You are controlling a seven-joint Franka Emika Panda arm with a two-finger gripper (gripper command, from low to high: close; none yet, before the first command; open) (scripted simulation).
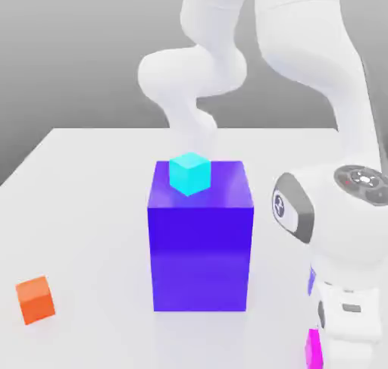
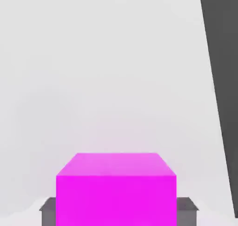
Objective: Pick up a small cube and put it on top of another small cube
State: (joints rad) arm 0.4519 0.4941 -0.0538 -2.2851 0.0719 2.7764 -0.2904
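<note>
Small plain magenta-pink cube (image 2: 116, 190) sits between the grey fingers (image 2: 186, 210), one pad against each side face: narrow, clamped on it. In the exterior view, cube (image 1: 313, 350) low on white bench (image 1: 91, 208), under the white arm's hand. Nearby: tall blue-violet block (image 1: 201, 246) topped by cyan cube (image 1: 189, 173); orange cube (image 1: 35, 299) well apart.

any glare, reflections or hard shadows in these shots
Exterior view: the blue-violet block has a glossy sheen and mirrors faintly on the white table; shadows are soft. Hand view: flat, even light, with a pink tint on the table just behind the magenta cube.
</note>
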